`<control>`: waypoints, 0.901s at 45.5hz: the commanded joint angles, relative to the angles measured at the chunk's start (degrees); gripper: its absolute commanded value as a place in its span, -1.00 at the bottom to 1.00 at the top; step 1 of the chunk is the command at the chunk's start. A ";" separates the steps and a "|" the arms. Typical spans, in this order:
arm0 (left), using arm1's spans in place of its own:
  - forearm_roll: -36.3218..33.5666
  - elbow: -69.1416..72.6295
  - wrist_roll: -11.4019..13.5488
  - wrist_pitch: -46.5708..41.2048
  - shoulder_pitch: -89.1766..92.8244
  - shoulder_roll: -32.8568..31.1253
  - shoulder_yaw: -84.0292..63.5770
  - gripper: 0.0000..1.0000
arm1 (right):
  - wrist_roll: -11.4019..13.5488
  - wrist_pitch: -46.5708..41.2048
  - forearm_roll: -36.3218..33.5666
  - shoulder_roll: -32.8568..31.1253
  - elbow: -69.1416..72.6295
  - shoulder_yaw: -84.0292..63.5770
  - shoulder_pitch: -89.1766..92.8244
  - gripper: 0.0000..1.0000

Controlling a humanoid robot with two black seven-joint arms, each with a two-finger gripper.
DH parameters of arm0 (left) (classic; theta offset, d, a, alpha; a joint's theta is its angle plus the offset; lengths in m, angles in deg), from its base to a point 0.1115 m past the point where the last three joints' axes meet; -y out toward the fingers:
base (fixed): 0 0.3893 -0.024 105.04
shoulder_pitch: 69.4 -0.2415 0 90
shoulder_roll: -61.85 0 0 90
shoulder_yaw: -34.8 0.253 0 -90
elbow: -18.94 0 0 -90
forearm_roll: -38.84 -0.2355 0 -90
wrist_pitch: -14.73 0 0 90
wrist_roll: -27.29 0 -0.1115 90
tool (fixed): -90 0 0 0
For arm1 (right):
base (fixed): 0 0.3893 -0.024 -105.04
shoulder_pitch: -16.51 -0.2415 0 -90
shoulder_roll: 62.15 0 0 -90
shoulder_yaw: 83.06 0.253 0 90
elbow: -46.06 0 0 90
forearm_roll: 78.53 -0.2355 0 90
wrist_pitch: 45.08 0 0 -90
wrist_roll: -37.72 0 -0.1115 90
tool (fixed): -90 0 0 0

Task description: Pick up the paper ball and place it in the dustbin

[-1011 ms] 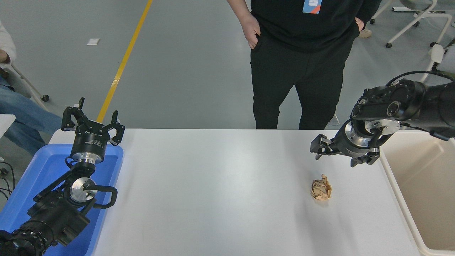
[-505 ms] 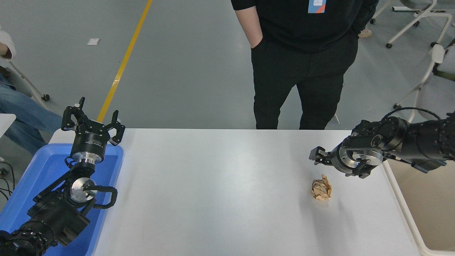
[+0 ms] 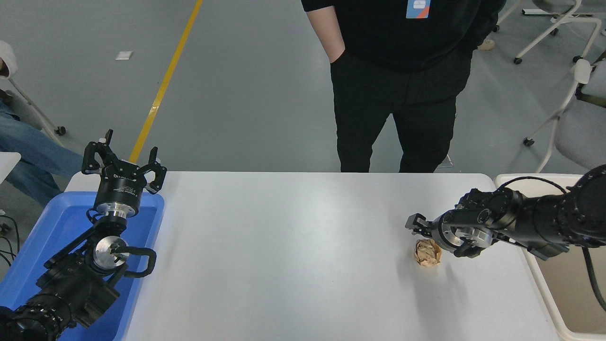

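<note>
The paper ball (image 3: 427,252), a small tan-brown crumpled wad, lies on the white table (image 3: 284,255) towards its right side. My right gripper (image 3: 438,238) is low over the table, just behind and partly over the ball. It is open, with one finger (image 3: 415,222) at the ball's far left and the other at its right. Nothing is held between them. The beige dustbin (image 3: 521,178) stands off the table's right end, partly hidden by my right arm. My left gripper (image 3: 124,156) stays parked open at the lower left.
A blue tray (image 3: 52,227) sits under the left arm at the table's left end. A person in black (image 3: 397,71) stands at the far edge, hands in pockets. Wheeled chairs (image 3: 568,123) stand at the back right, and a seated person's leg (image 3: 28,156) shows at the far left.
My right arm has dropped and come nearer, bringing the open gripper from above the table down to the paper ball. The ball and left arm have not moved.
</note>
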 commanded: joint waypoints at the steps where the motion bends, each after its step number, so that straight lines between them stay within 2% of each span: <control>1: 0.00 -0.01 -0.02 0.00 0.00 0.00 0.00 0.98 | -0.08 3.69 0.51 0.30 -0.96 0.71 2.08 0.96; 5: 0.00 -0.01 -0.02 0.00 0.00 0.00 0.00 0.98 | -0.17 5.45 0.51 0.48 -1.14 0.71 2.60 0.91; 14: 0.00 -0.01 0.06 0.00 0.00 0.00 0.00 0.98 | -0.34 6.07 0.77 1.27 -1.05 0.89 3.31 0.49; 21: -0.09 -0.01 -0.02 0.00 0.00 0.00 0.00 0.98 | -0.34 6.07 0.77 1.36 -0.26 0.89 2.96 0.46; 22: 0.00 -0.01 0.06 0.00 0.00 0.00 0.00 0.98 | -0.34 6.07 0.77 1.53 -0.09 0.97 2.87 0.39; 25: 0.00 -0.01 0.06 0.00 0.00 0.00 0.00 0.98 | -0.34 5.98 0.77 2.32 0.26 0.89 2.78 -0.04; 28: 0.00 -0.01 -0.02 0.00 0.00 0.00 0.00 0.98 | -0.34 5.63 0.77 2.59 0.44 0.89 2.52 -0.35; 31: 0.00 0.08 -0.02 0.00 0.00 0.00 0.00 0.98 | -0.34 5.37 0.77 2.50 1.32 0.89 2.08 -0.88; 32: -0.09 -0.01 -0.02 0.00 0.00 0.00 0.00 0.98 | -0.34 5.28 0.77 2.50 1.75 0.89 1.82 -1.00; 41: 0.00 -0.01 0.06 0.00 0.00 0.00 0.00 0.98 | -0.34 4.14 0.60 1.10 6.85 -0.17 -3.71 -1.00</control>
